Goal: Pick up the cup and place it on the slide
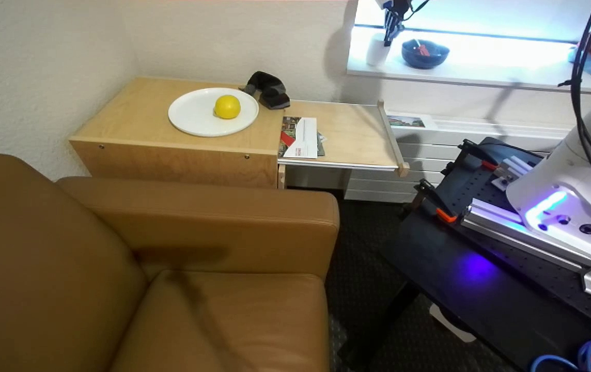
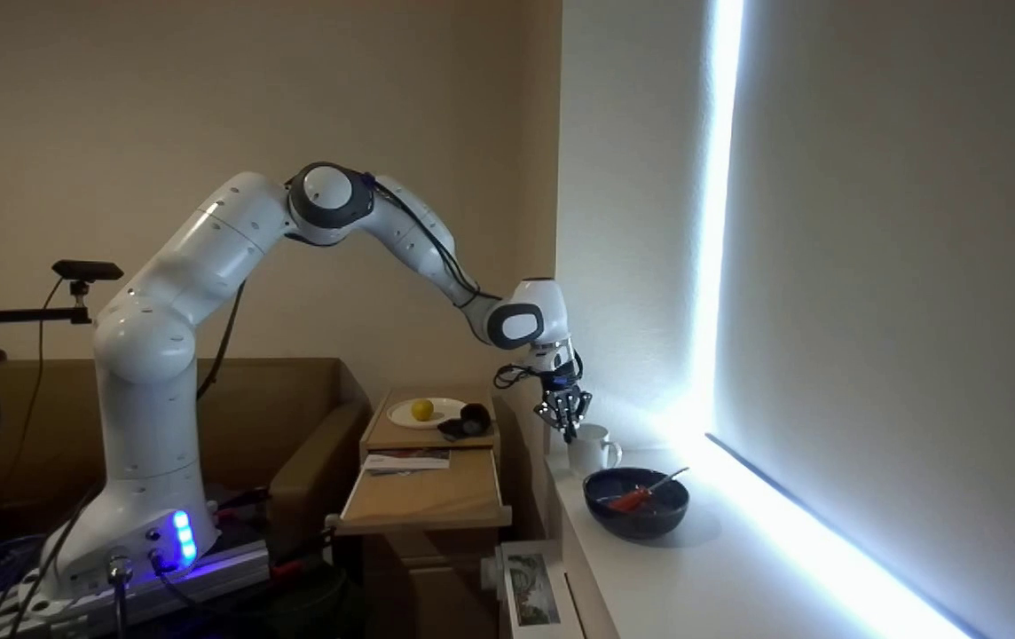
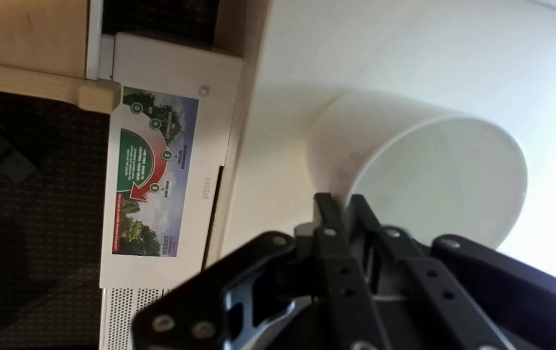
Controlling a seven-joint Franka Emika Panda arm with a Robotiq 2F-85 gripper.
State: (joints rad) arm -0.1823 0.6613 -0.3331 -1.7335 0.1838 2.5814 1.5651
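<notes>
The white cup point(image 1: 377, 50) is at the corner of the white windowsill; it appears upright there in an exterior view point(image 2: 590, 451), handle to the right. In the wrist view the cup point(image 3: 385, 121) shows its open mouth. My gripper point(image 3: 340, 200) is closed on the near wall of the cup, one finger outside and one inside the rim. The gripper also shows at the cup's rim in both exterior views point(image 1: 388, 40) point(image 2: 570, 435). The slide point(image 1: 352, 124) juts from the wooden side table, lower than the sill; it shows also in an exterior view point(image 2: 428, 504) and partly in the wrist view point(image 3: 25, 36).
Leaflets point(image 1: 303, 137) lie on the slide's inner part. A raised wooden strip point(image 1: 392, 137) edges its outer end. A white plate point(image 1: 192, 111) with a yellow ball point(image 1: 227, 107) and a dark cloth point(image 1: 269, 90) are on the tabletop. A dark blue bowl point(image 2: 636, 506) stands beside the cup.
</notes>
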